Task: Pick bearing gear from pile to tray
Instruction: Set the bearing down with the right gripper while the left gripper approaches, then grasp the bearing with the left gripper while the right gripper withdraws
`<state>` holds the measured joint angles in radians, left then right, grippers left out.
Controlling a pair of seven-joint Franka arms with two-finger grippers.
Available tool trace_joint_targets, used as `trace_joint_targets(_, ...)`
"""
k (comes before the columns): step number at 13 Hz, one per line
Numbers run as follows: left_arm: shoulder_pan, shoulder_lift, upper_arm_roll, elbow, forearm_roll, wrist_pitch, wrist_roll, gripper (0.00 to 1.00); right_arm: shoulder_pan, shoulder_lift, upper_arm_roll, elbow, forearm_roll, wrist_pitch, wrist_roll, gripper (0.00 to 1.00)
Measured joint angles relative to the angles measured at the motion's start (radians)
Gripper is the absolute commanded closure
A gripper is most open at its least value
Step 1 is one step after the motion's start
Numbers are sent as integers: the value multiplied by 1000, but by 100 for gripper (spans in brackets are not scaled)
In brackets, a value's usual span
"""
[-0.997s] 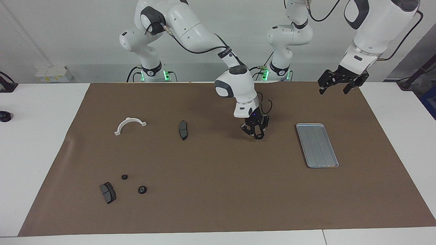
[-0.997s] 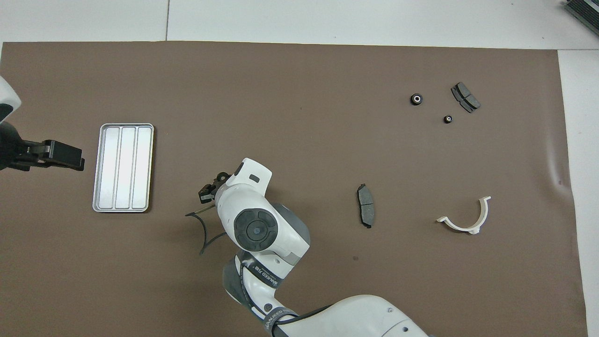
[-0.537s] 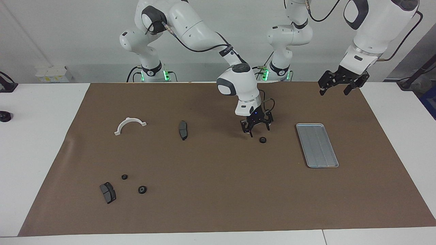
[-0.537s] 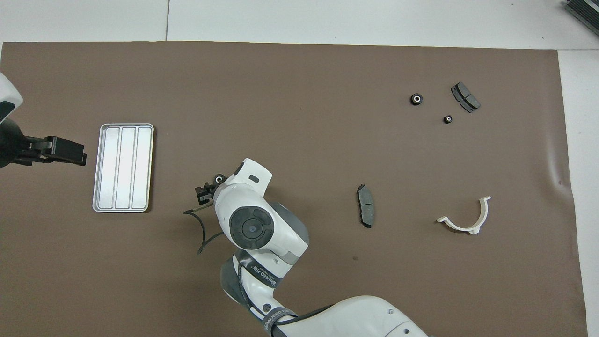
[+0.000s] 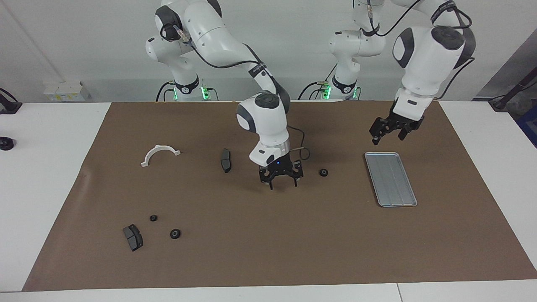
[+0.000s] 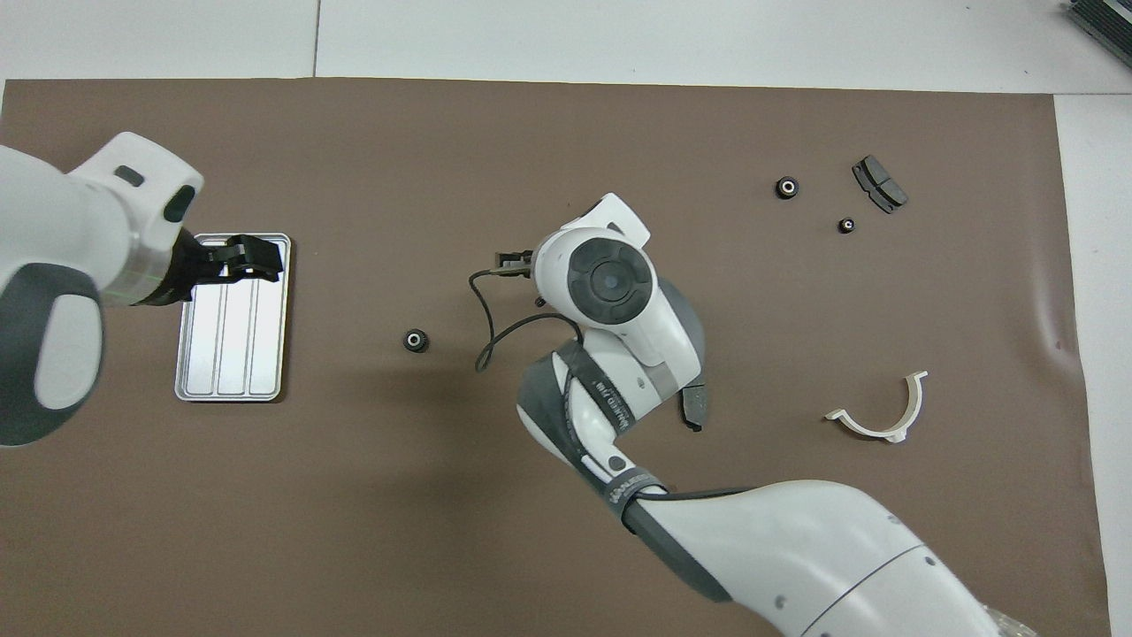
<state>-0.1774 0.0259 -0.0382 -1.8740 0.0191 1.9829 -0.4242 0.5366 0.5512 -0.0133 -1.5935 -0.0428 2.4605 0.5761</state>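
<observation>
A white bench [image 5: 50, 167] is carrying a brown mat [image 5: 272, 235]. Lying on the mat toward the left arm's end is the tray [image 5: 391, 179], a black ring [image 5: 323, 172] beside it. Toward the right arm's end are lying a white bracket [image 5: 160, 154], two brake pads [image 5: 225, 160] [image 5: 133, 237] and two smaller rings [image 5: 153, 218] [image 5: 175, 233].

Three black bearing gears lie on the brown mat: one [image 5: 323, 172] beside the tray [image 5: 391, 179], two [image 5: 175, 234] [image 5: 153, 218] in the pile. Two dark grey brake pads [image 5: 225, 160] [image 5: 133, 237], one white half-ring bracket [image 5: 160, 154] and one silver tray complete the count.
</observation>
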Motion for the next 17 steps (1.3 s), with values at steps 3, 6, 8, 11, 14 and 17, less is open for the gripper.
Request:
trace_joint_targets(3, -91, 107, -4, -68, 32, 187, -219, 0, -190, -22, -1, 0, 0, -20, -199, 9)
trace_joint_targets(6, -142, 197, -4, -153, 64, 345, -398, 0, -368, -20, 0, -3, 0, 70, -337, 9)
trace_joint_targets(8, -174, 246, -5, -157, 77, 368, -464, 23, -446, -4, 2, -5, 0, 113, -380, 10)
trace_joint_targets(11, -188, 251, -6, -177, 77, 369, -505, 43, -480, 58, 3, -8, 0, 196, -387, 13)
trace_joint_targets(14, -199, 247, -6, -195, 78, 369, -537, 43, -477, 99, 7, -7, 0, 224, -387, 20)
trace_joint_targets(17, -203, 244, -6, -215, 78, 375, -546, 43, -467, 99, 15, -4, 0, 224, -386, 27)
